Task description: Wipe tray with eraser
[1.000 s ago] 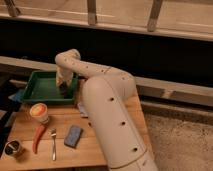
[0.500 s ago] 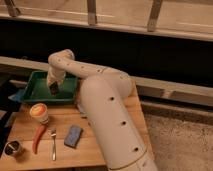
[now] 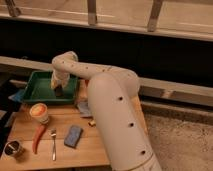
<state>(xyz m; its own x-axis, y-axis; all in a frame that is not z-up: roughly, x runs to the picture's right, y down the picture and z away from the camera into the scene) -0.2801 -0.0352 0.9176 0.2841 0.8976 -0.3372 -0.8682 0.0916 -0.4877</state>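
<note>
One arm reaches down into my tray (image 3: 37, 90), and its pincer (image 3: 58, 89) is clamped tight on the eraser (image 3: 58, 92), pressing it against the tray floor right of centre. Cup (image 3: 39, 112), fork (image 3: 53, 144) and sponge (image 3: 73, 136) sit on the surface (image 3: 85, 152) nearby.

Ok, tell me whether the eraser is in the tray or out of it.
In. The eraser sits on the tray floor, inside the rim, under the gripper, whose jaws are shut on it.
</note>
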